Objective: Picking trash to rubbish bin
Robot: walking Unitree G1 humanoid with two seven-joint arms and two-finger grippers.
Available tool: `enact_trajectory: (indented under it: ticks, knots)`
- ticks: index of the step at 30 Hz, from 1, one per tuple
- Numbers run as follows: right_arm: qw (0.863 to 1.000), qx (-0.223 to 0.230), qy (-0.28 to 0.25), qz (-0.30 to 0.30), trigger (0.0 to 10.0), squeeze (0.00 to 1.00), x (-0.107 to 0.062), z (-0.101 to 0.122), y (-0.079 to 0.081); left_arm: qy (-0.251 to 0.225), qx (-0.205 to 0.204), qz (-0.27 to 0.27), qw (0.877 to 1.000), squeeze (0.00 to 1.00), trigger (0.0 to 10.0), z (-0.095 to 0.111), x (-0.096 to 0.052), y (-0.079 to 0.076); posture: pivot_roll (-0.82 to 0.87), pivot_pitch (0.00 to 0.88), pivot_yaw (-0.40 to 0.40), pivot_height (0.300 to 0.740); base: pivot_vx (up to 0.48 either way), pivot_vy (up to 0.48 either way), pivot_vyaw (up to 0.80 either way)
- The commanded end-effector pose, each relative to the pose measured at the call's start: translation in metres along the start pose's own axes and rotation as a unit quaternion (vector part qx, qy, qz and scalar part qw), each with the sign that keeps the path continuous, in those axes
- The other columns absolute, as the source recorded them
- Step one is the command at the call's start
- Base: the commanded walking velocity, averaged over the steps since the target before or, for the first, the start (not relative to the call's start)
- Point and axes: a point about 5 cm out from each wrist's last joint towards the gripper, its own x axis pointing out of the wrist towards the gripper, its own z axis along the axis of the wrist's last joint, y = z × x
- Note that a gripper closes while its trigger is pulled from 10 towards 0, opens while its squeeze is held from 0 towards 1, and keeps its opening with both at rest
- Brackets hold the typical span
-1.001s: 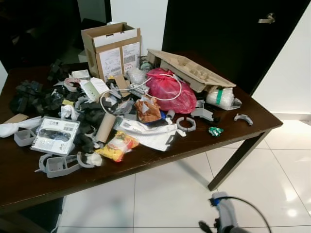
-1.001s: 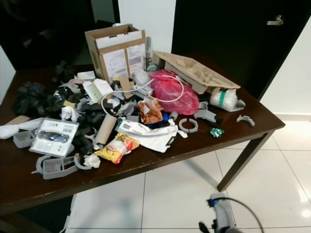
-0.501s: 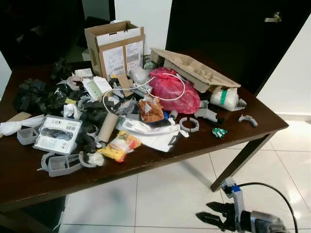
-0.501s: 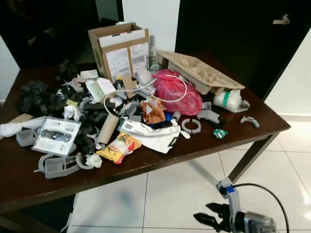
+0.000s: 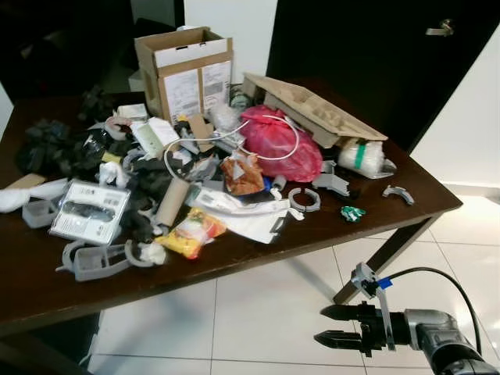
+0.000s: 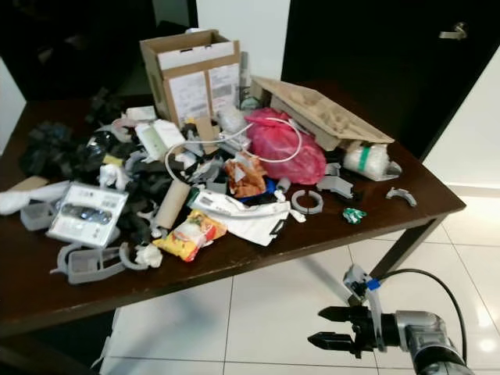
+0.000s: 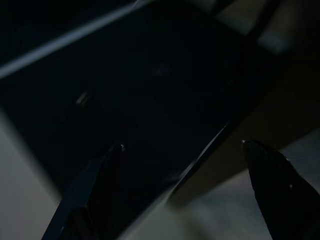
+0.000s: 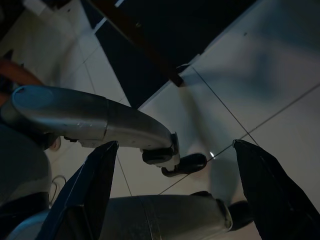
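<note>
A heap of trash covers the dark wooden table: a red plastic bag, a yellow snack wrapper, a cardboard tube, a small green wrapper, a white wrapped roll and a clear blister pack. My right gripper hangs open and empty over the floor, below and in front of the table's right front edge, pointing left. In the dark left wrist view, my left gripper is open with nothing between its fingers.
An open cardboard box and a moulded cardboard tray stand at the back of the table. Grey plastic clips lie near the front left. A table leg slants down beside my right arm. White floor tiles lie in front.
My right arm has risen from the bottom edge and swung forward, its open gripper now pointing left above the floor. The camera has shifted slightly; the trash has not moved.
</note>
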Motion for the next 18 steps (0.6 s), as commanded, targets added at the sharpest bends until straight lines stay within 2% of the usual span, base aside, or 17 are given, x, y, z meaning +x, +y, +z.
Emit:
enact_trajectory:
  ticks: [1, 2, 4, 5, 6, 7, 9, 10, 11, 12, 14, 15, 17, 18]
  knots:
    - [1.0, -0.006, -0.003, 0.012, 10.0, 0.0, 0.003, 0.003, 0.001, -0.052, 0.008, -0.081, 0.995, 0.0, 10.0, 0.033, 0.007, -0.007, 0.18, 0.117, -0.094, 0.74, 0.0, 0.0, 0.0]
    - [1.0, -0.006, -0.003, 0.012, 10.0, 0.0, 0.003, 0.003, 0.001, -0.052, 0.008, -0.081, 0.995, 0.0, 10.0, 0.033, 0.007, -0.007, 0.18, 0.117, -0.094, 0.74, 0.0, 0.0, 0.0]
    - [1.0, -0.007, -0.012, 0.025, 10.0, 0.0, 0.005, 0.008, 0.001, -0.077, 0.006, -0.153, 0.985, 0.0, 10.0, 0.05, 0.007, -0.018, 0.18, 0.118, -0.095, 0.74, 0.0, 0.0, 0.0]
    - [1.0, -0.007, -0.012, 0.025, 10.0, 0.0, 0.005, 0.008, 0.001, -0.077, 0.006, -0.153, 0.985, 0.0, 10.0, 0.05, 0.007, -0.018, 0.18, 0.118, -0.095, 0.74, 0.0, 0.0, 0.0]
    - [0.999, -0.008, -0.019, 0.033, 10.0, 0.0, 0.006, 0.011, 0.001, -0.087, 0.008, -0.193, 0.977, 0.0, 10.0, 0.061, 0.006, -0.025, 0.18, 0.117, -0.092, 0.74, 0.0, 0.0, 0.0]
    - [0.999, -0.008, -0.019, 0.033, 10.0, 0.0, 0.006, 0.011, 0.001, -0.087, 0.008, -0.193, 0.977, 0.0, 10.0, 0.061, 0.006, -0.025, 0.18, 0.117, -0.092, 0.74, 0.0, 0.0, 0.0]
    - [0.998, -0.012, -0.034, 0.046, 10.0, 0.0, 0.008, 0.018, 0.001, -0.086, 0.015, -0.265, 0.96, 0.0, 10.0, 0.072, 0.002, -0.04, 0.18, 0.115, -0.087, 0.74, 0.0, 0.0, 0.0]
    - [0.998, -0.012, -0.034, 0.046, 10.0, 0.0, 0.008, 0.018, 0.001, -0.086, 0.015, -0.265, 0.96, 0.0, 10.0, 0.072, 0.002, -0.04, 0.18, 0.115, -0.087, 0.74, 0.0, 0.0, 0.0]
    - [0.998, -0.014, -0.04, 0.05, 10.0, 0.0, 0.008, 0.02, 0.001, -0.081, 0.02, -0.292, 0.953, 0.0, 10.0, 0.074, 0.0, -0.047, 0.18, 0.115, -0.087, 0.74, 0.0, 0.0, 0.0]
    - [0.998, -0.014, -0.04, 0.05, 10.0, 0.0, 0.008, 0.02, 0.001, -0.081, 0.02, -0.292, 0.953, 0.0, 10.0, 0.074, 0.0, -0.047, 0.18, 0.115, -0.087, 0.74, 0.0, 0.0, 0.0]
    - [0.995, -0.012, -0.075, 0.063, 10.0, 0.0, 0.007, 0.029, 0.002, -0.063, 0.024, -0.369, 0.927, 0.0, 10.0, 0.079, -0.008, -0.068, 0.18, 0.115, -0.077, 0.74, 0.0, 0.0, 0.0]
    - [0.995, -0.012, -0.075, 0.063, 10.0, 0.0, 0.007, 0.029, 0.002, -0.063, 0.024, -0.369, 0.927, 0.0, 10.0, 0.079, -0.008, -0.068, 0.18, 0.115, -0.077, 0.74, 0.0, 0.0, 0.0]
    - [0.991, -0.009, -0.108, 0.073, 10.0, 0.0, 0.005, 0.036, 0.004, -0.05, 0.024, -0.415, 0.908, 0.0, 10.0, 0.081, -0.014, -0.082, 0.17, 0.114, -0.076, 0.74, 0.0, 0.0, 0.0]
    - [0.991, -0.009, -0.108, 0.073, 10.0, 0.0, 0.005, 0.036, 0.004, -0.05, 0.024, -0.415, 0.908, 0.0, 10.0, 0.081, -0.014, -0.082, 0.17, 0.114, -0.076, 0.74, 0.0, 0.0, 0.0]
